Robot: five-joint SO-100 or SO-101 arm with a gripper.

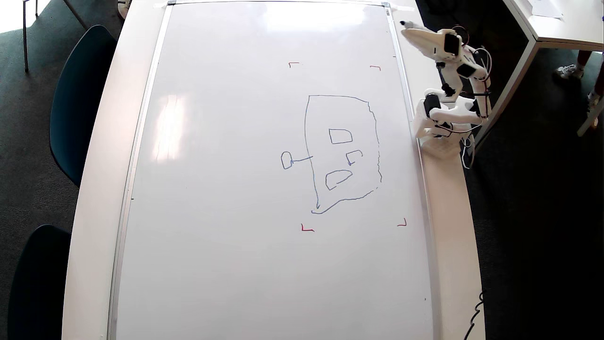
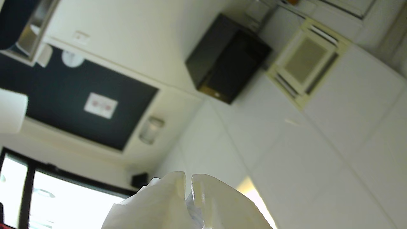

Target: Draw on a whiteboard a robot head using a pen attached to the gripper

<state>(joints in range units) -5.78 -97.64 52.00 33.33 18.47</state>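
The whiteboard (image 1: 226, 189) lies flat on the white worktop (image 1: 101, 189) and fills most of it, so the arm can reach down and draw on it. The robot head (image 1: 343, 153) is drawn in thin blue lines on the right part of the board in the overhead view, inside four small red corner marks (image 1: 306, 229) that seem to show where the picture should go. It has a wobbly outline, three little boxy shapes inside, and a stalk with a small loop sticking out to the left. The arm sits on the worktop rim just right of the board, close enough to reach the drawing. The claw (image 1: 415, 34) is lifted up and points away past the top right corner of the board, well apart from the drawing, so no ink can touch the board there. The pen (image 1: 406, 24) sticks out of its end, with a dark tip. In the wrist view the camera looks up at the ceiling, and the two white halves of the claw (image 2: 188, 181) sit close together with only a thin slit between them; something clear shows in that slit, likely the pen held tight, but it is too blurry to be sure. The drawing looks about finished.
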